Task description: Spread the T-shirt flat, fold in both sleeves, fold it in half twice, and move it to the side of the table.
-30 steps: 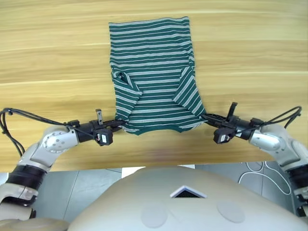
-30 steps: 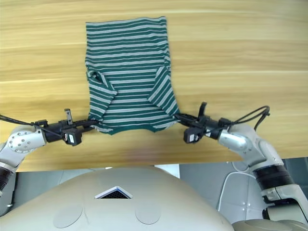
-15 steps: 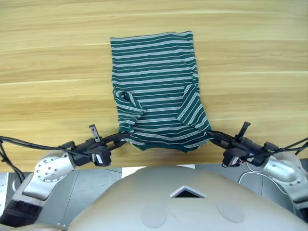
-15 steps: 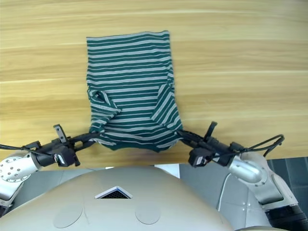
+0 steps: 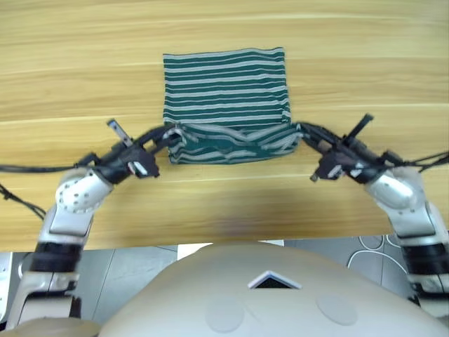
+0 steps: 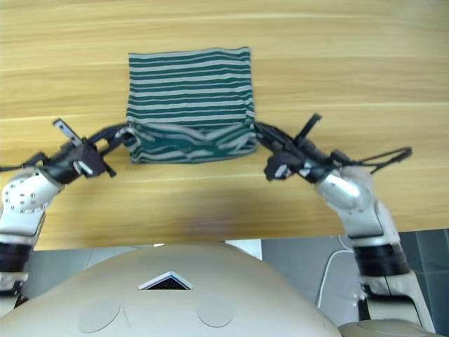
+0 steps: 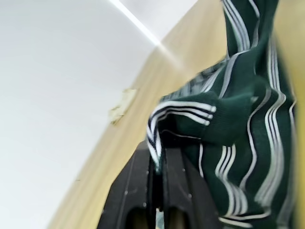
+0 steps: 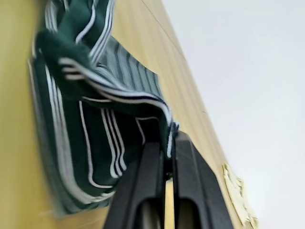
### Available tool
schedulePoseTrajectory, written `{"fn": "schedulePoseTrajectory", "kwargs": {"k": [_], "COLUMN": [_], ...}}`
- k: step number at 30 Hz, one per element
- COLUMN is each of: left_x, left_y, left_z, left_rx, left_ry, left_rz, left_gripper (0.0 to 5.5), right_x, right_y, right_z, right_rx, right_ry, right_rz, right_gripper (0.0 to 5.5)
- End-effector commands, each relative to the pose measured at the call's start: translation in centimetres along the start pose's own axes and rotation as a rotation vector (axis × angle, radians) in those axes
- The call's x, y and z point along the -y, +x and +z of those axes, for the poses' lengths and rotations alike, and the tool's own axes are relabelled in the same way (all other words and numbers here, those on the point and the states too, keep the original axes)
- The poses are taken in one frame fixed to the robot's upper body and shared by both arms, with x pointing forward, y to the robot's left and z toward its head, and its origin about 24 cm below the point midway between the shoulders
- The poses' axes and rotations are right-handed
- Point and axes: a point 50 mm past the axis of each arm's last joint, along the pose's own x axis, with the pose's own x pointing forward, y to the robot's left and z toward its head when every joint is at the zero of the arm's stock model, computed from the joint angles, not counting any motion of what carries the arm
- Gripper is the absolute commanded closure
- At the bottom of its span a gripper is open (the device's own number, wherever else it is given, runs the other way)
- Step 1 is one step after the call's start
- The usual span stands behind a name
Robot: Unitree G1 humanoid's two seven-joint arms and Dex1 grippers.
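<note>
T-shirt (image 5: 224,84): on the table (image 5: 77,63), toward 12 o'clock; sleeves tucked in; far half flat, near half picked up and bent over toward 12 o'clock
Left gripper (image 5: 170,135): pinched shut on the lifted corner at the shirt's 9 o'clock side
Right gripper (image 5: 303,130): pinched shut on the lifted corner at the shirt's 3 o'clock side
Step, at a guess: first fold in half, about halfway there; lifted edge not yet down on the far edge at 12 o'clock
Slip: only a thin bit of cloth in each pinch; could slide out with a quick tug, leaving one corner dropped and a crooked fold
Sag: hanging low and bunched in the middle between the two pinches; likely to land in lumps unless kept pulled tight from 9 to 3 o'clock
Drag: could push the whole shirt along toward 12 o'clock if carried too low, with no hold on the flat half and a smooth wooden top under it
Sleeves: could flop back out during the swing over
Crooked landing: could end with edges not matching if led more by one arm than the other
</note>
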Motion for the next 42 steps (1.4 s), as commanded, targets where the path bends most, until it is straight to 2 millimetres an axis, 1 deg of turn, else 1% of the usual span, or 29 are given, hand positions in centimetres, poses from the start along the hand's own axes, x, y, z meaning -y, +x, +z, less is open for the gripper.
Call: {"fn": "schedulePoseTrajectory", "kwargs": {"k": [1, 5, 8, 12, 15, 18, 22, 26, 27, 29, 34, 39, 41, 42], "left_x": [-1.7, -3.2, -3.9, -4.4, -4.7, -5.2, -4.6, -4.1, -4.0, -3.8, -4.0, -5.1, -5.6, -5.7], "left_y": [1.9, 4.5, 5.9, 7.5, 8.6, 8.9, 9.7, 9.8, 9.9, 10.2, 10.9, 11.1, 10.7, 10.4], "left_z": [-1.8, -3.6, -4.3, -5.3, -6.3, -7.2, -8.2, -9.0, -9.2, -9.5, -9.7, -10.4, -10.9, -11.1], "left_rx": [-0.050, -0.086, -0.086, -0.097, -0.125, -0.164, -0.229, -0.290, -0.310, -0.340, -0.381, -0.496, -0.560, -0.587], "left_ry": [0.039, 0.077, 0.077, 0.092, 0.078, 0.076, 0.074, 0.079, 0.078, 0.073, 0.028, 0.029, 0.045, 0.052], "left_rz": [0.068, 0.142, 0.173, 0.158, 0.164, 0.193, 0.191, 0.193, 0.193, 0.193, 0.226, 0.296, 0.349, 0.367], "left_gripper": [5.50, 5.50, 5.50, 5.50, 5.50, 5.50, 5.50, 5.50, 5.15, 4.83, 4.02, 3.45, 3.14, 3.04], "right_x": [1.4, 3.4, 4.4, 5.4, 5.5, 5.1, 4.6, 4.0, 4.0, 3.8, 3.5, 3.5, 2.9, 2.4], "right_y": [2.6, 5.3, 6.7, 8.1, 9.3, 10.2, 11.7, 12.7, 13.1, 13.7, 15.6, 16.8, 17.1, 17.3], "right_z": [-1.5, -3.1, -4.2, -5.1, -5.7, -6.4, -7.0, -7.8, -8.1, -8.1, -7.1, -6.2, -5.2, -4.6], "right_rx": [-0.023, -0.058, -0.084, -0.112, -0.129, -0.152, -0.179, -0.234, -0.256, -0.271, -0.248, -0.220, -0.153, -0.118], "right_ry": [-0.025, -0.053, -0.063, -0.065, -0.065, -0.059, -0.052, -0.048, -0.051, -0.054, -0.057, -0.068, -0.077, -0.086], "right_rz": [-0.078, -0.160, -0.195, -0.239, -0.247, -0.245, -0.229, -0.216, -0.219, -0.228, -0.249, -0.276, -0.274, -0.263], "right_gripper": [5.50, 5.50, 5.50, 5.50, 5.50, 5.50, 5.50, 5.50, 5.14, 4.80, 3.89, 3.23, 2.89, 2.85]}}
